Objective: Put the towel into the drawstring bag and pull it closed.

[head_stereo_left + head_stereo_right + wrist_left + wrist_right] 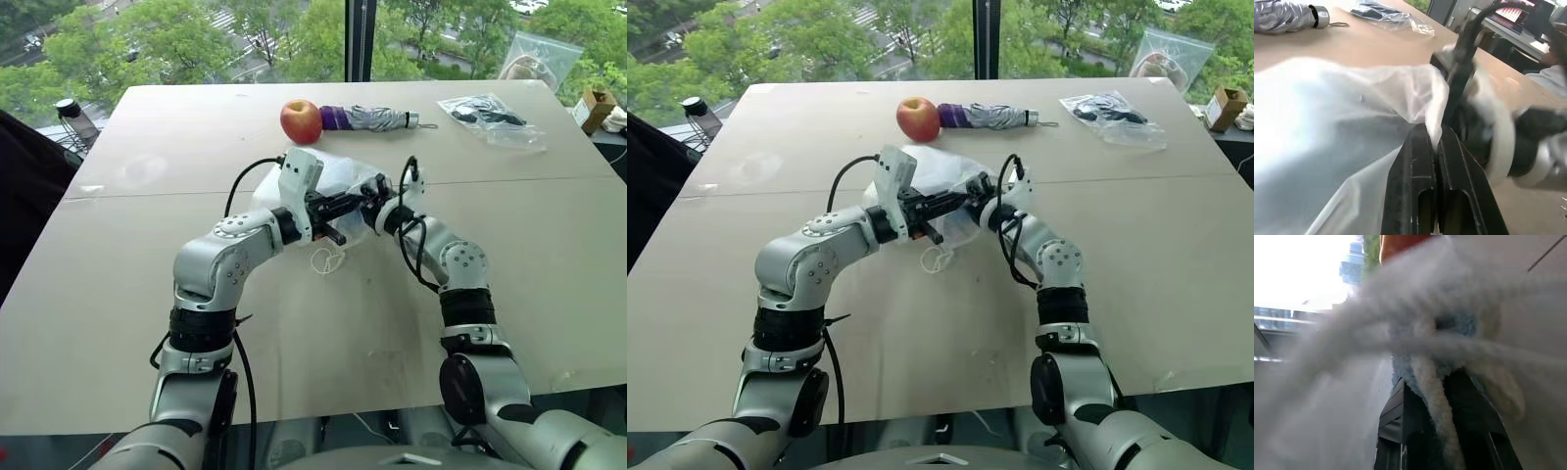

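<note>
White fabric of the bag [338,191], just in front of the apple [301,120], is pinched by the closed left gripper [1436,142] while the right gripper [1436,396], clamped on the towel [1430,382], reaches its mouth; insertion and cinching remain.

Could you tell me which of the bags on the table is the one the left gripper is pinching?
The white drawstring bag mid-table, pinched by the left gripper; the clear plastic bag lies untouched at the far edge.
</note>
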